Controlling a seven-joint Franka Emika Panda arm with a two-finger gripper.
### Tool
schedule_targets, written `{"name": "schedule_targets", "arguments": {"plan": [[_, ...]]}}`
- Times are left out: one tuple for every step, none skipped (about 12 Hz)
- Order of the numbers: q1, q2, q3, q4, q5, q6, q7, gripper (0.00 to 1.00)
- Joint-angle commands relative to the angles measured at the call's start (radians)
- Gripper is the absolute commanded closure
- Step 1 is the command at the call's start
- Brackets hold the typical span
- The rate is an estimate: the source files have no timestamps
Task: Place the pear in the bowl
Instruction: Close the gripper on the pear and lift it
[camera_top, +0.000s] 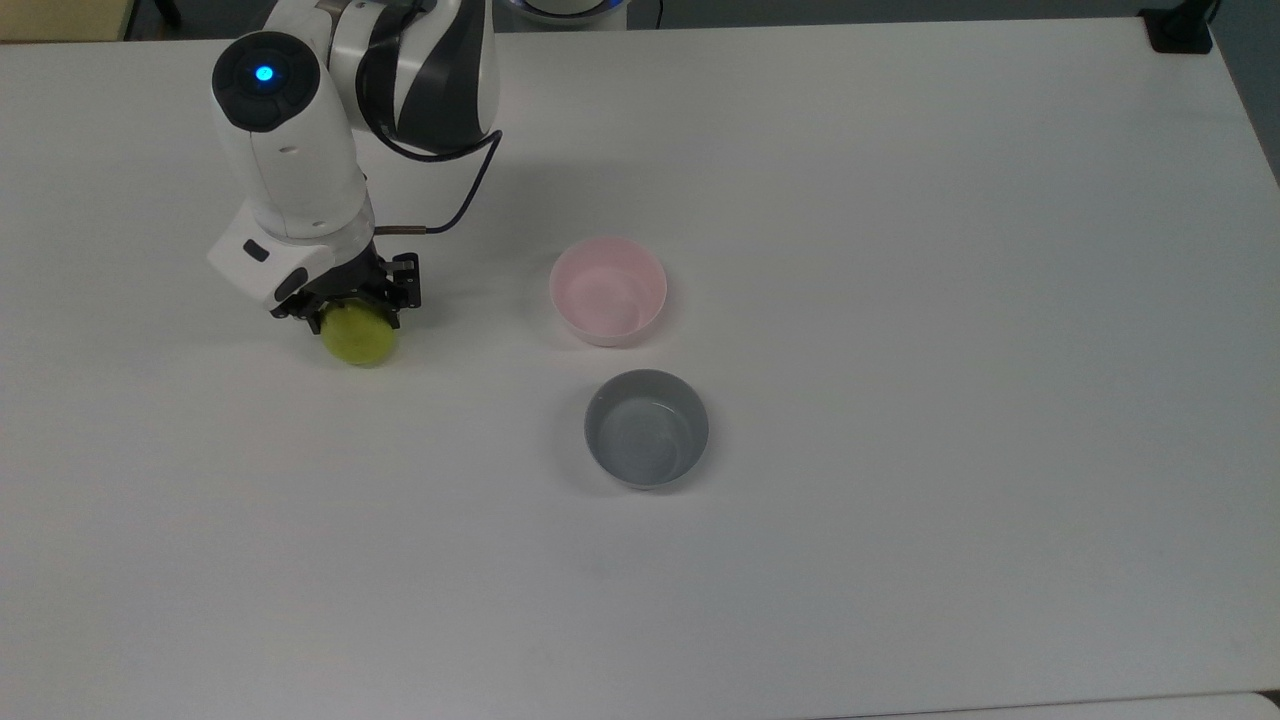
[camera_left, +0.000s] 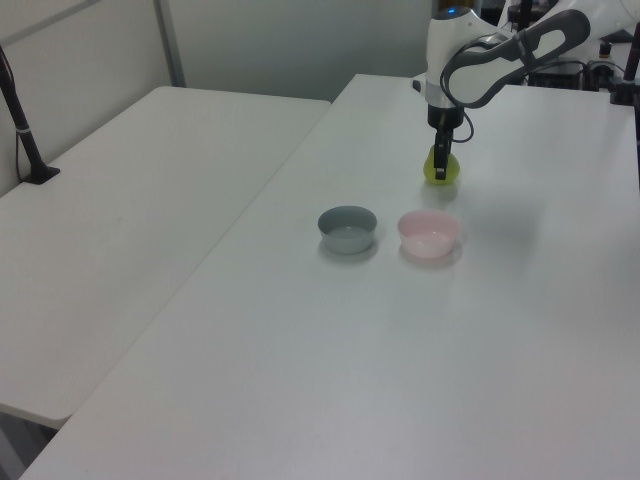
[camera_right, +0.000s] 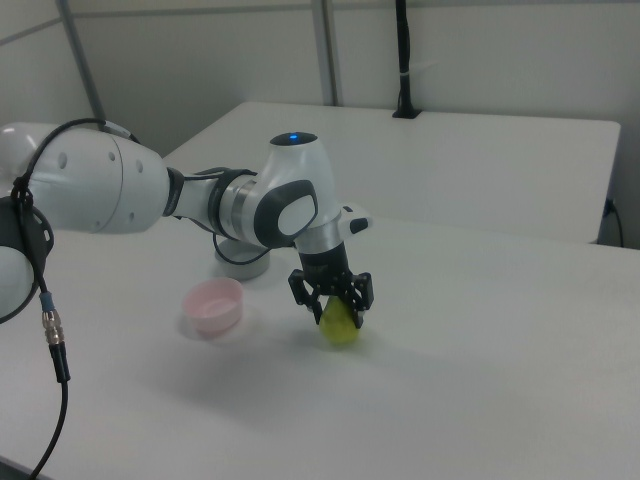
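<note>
In the top view, nearest the camera stood the grey bowl (camera_top: 646, 428), round, smooth-walled and upright on the white matte surface (camera_top: 900, 300). Just beyond it, close but apart, sat the bowl (camera_top: 607, 290), pale pink, plain and round, its opening facing up.

Well off toward the top view's left rested the pear (camera_top: 359, 336), a small yellow-green fruit with a smooth, slightly glossy skin, sitting on the surface. Its long axis appeared to run roughly upright; the stem end was hidden beneath the hand (camera_top: 347, 312), so which way the stem pointed could not be told. The hand came straight down over the fruit, its black fingers (camera_right: 356, 311) spread to either side of the pear's upper part; they were pressing the skin.

In the right view the pear (camera_right: 340, 327) stood near the bowl (camera_right: 212, 307), with the hand (camera_right: 332, 308) straddling it. Farther back rose the arm (camera_top: 300, 170), white and rounded with dark joints and a blue light on top.
</note>
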Motion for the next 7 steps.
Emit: {"name": "schedule_targets", "arguments": {"plan": [[0.003, -0.03, -0.002, 0.003, -0.01, -0.026, -0.006, 0.58], [0.005, -0.058, -0.002, 0.014, -0.008, -0.066, -0.004, 0.58], [0.005, -0.083, -0.002, 0.034, -0.004, -0.121, 0.005, 0.58], [0.007, -0.099, -0.002, 0.072, -0.004, -0.187, 0.037, 0.58], [0.007, -0.112, -0.002, 0.112, -0.004, -0.245, 0.062, 0.58], [0.008, -0.126, 0.0, 0.152, -0.004, -0.294, 0.072, 0.58], [0.008, -0.135, 0.003, 0.185, -0.002, -0.339, 0.077, 0.58]]}}
